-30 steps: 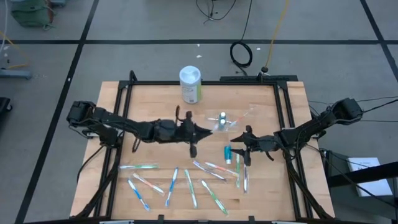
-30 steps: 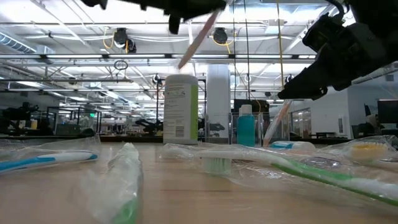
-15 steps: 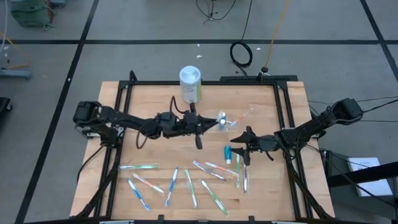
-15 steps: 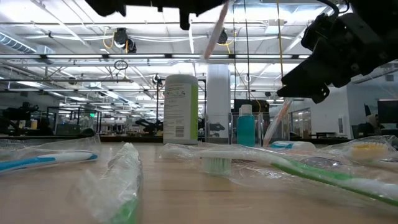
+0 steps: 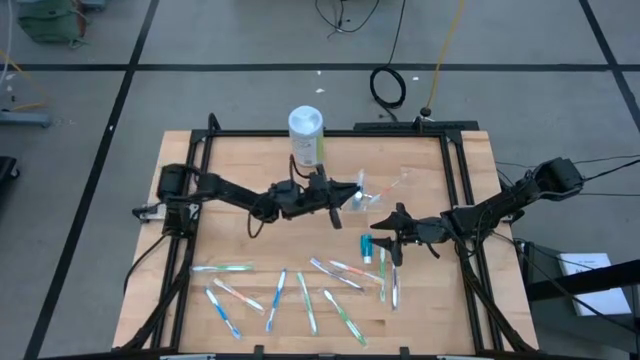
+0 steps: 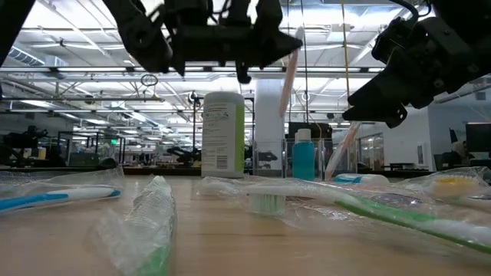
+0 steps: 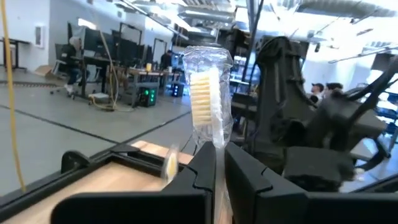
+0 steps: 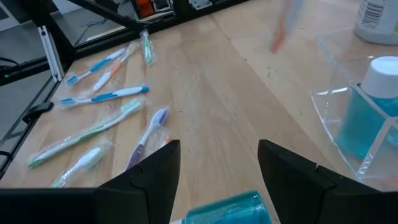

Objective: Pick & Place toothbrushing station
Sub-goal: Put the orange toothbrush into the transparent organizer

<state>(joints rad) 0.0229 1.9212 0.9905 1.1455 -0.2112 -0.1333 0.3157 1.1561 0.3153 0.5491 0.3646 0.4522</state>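
My left gripper point(image 5: 336, 208) is shut on a plastic-wrapped toothbrush point(image 7: 206, 93), pinkish in the low view point(image 6: 288, 73), just left of the clear cup point(image 5: 363, 197) and above the table. The cup point(image 8: 348, 124) stands on the table and holds a teal tube with a white cap point(image 8: 375, 99). My right gripper point(image 8: 217, 165) is open, low over the table to the near right of the cup. Another teal tube point(image 8: 231, 208) lies below its fingers. Several wrapped toothbrushes point(image 5: 300, 290) lie flat near the table's front edge. My left gripper pinches the toothbrush's handle point(image 7: 218, 163) between its two fingers. The brush sits crosswise to the fingers, its bristle head point(image 7: 203, 93) at the free end. It is lifted clear and hangs below the gripper, a little tilted point(image 6: 285, 92).
A tall white-lidded, green-labelled canister point(image 5: 306, 135) stands behind the cup near the far edge. A black frame point(image 5: 200, 150) runs around the wooden table. Bare wood point(image 5: 260, 250) lies between the arms and the loose toothbrushes.
My left gripper has carried the toothbrush toward the table's right and far side, closer to the cup. The brush has tipped from a clear slant to nearly upright. My right gripper has kept still.
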